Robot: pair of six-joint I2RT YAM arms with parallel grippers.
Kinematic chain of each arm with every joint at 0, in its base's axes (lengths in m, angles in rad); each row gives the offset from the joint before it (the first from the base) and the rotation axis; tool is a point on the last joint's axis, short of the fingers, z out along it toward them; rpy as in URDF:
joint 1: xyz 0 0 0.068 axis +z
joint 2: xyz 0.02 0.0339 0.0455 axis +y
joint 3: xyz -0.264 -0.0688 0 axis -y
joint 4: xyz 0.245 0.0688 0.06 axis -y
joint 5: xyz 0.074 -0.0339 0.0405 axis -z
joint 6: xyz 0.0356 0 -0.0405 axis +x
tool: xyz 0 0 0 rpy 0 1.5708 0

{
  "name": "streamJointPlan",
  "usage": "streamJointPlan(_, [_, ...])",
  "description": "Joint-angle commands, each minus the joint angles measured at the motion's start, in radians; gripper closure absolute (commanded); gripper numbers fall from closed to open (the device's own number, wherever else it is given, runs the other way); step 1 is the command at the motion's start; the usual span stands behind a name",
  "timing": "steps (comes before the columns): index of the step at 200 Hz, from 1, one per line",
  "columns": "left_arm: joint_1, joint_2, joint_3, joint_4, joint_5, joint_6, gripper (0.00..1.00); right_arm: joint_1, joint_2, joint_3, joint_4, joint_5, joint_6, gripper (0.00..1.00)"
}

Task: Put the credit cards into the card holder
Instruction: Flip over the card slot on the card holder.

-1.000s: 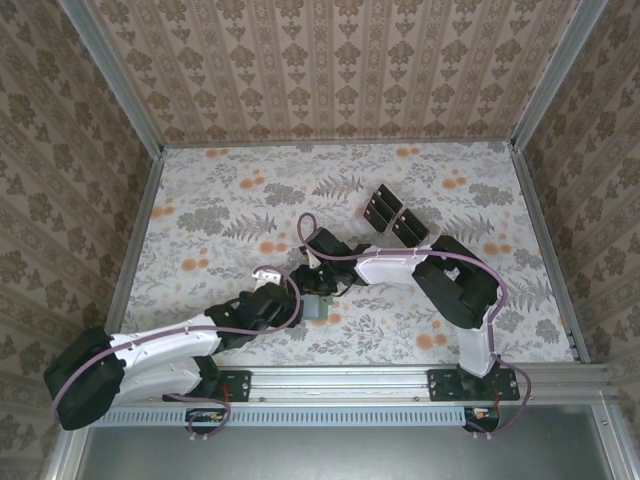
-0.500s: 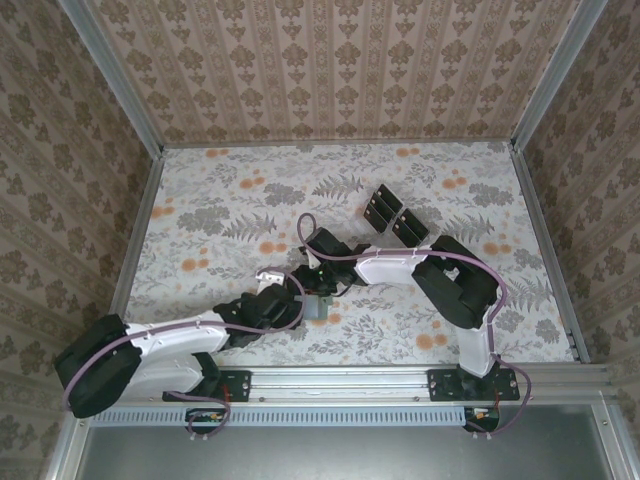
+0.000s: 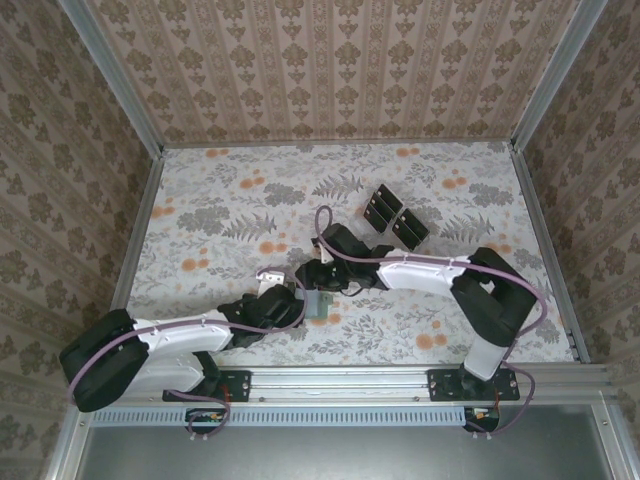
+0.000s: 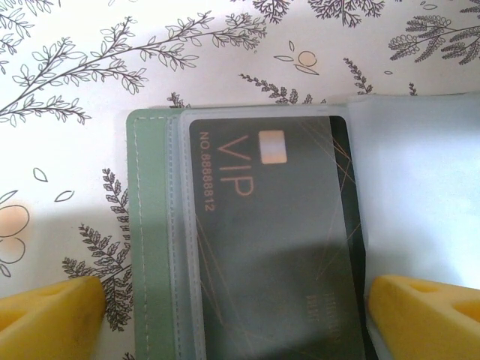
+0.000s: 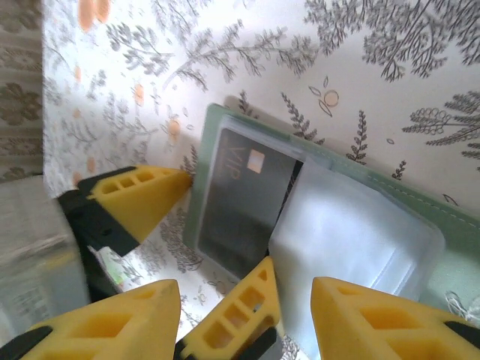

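Well, the wallet (image 4: 150, 247) lies open on the flowery table (image 3: 220, 210), front middle, with one black card (image 4: 270, 240) tucked under its clear sleeve. The left gripper (image 4: 232, 292) is spread wide, straddling it. The right gripper (image 5: 244, 289) hangs half-spread above; it's not pinching anything.

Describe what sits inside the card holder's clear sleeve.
A black VIP card shows through the card holder's clear sleeve; the frosted sleeve beside it hides whatever lies underneath.
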Motion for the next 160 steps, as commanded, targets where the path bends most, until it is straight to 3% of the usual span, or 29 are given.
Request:
streamJointPlan(1, [-0.002, 0.023, -0.022, -0.040, -0.011, -0.027, 0.00, -0.002, -0.037, -0.062, 0.028, 0.062, 0.045, 0.50])
streamJointPlan(160, [-0.005, 0.000, -0.040, -0.042, -0.017, -0.037, 0.00, 0.026, 0.094, -0.072, 0.090, 0.044, 0.087, 0.51])
